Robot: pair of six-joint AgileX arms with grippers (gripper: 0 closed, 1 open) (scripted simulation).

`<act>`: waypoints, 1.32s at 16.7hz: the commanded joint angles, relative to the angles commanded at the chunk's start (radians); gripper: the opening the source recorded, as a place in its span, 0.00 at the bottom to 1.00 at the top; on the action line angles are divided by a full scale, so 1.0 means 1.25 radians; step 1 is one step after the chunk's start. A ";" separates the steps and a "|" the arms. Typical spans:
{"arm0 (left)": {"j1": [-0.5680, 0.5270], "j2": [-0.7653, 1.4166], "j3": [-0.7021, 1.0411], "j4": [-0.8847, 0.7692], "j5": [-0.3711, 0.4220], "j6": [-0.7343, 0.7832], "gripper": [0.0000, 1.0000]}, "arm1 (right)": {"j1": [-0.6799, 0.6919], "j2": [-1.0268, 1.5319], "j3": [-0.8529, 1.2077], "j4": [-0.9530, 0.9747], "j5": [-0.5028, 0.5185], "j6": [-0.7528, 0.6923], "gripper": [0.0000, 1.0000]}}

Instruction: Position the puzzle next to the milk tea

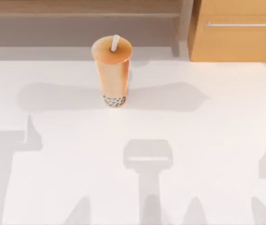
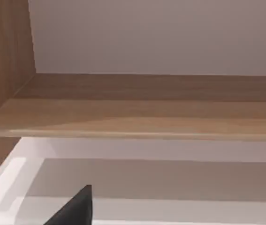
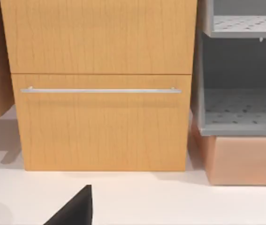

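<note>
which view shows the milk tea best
The top view: the milk tea stands upright on the white table toward the back, lid, straw and pearls all visible. The left wrist view faces a wooden shelf, the right wrist view a drawer cabinet.

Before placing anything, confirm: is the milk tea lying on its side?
No, the milk tea stands upright on the white table, straw pointing up.
</note>
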 joint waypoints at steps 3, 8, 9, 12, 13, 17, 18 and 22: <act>0.037 0.207 0.184 0.018 0.032 0.001 1.00 | 0.000 0.000 0.000 0.000 0.000 0.000 1.00; 0.096 0.585 0.512 0.057 0.094 0.003 1.00 | 0.000 0.000 0.000 0.000 0.000 0.000 1.00; 0.106 0.657 0.575 0.065 0.107 0.003 1.00 | 0.000 0.000 0.000 0.000 0.000 0.000 1.00; 0.130 0.849 0.743 0.089 0.145 0.005 1.00 | 0.000 0.000 0.000 0.000 0.000 0.000 1.00; 0.136 0.901 0.790 0.097 0.156 0.006 1.00 | 0.000 0.000 0.000 0.000 0.000 0.000 1.00; 0.149 1.037 0.915 0.117 0.189 0.009 1.00 | 0.000 0.000 0.000 0.000 0.000 0.000 1.00; 0.150 1.050 0.928 0.119 0.192 0.010 1.00 | 0.000 0.000 0.000 0.000 0.000 0.000 1.00; 0.150 1.055 0.933 0.120 0.194 0.010 1.00 | 0.000 0.000 0.000 0.000 0.000 0.000 1.00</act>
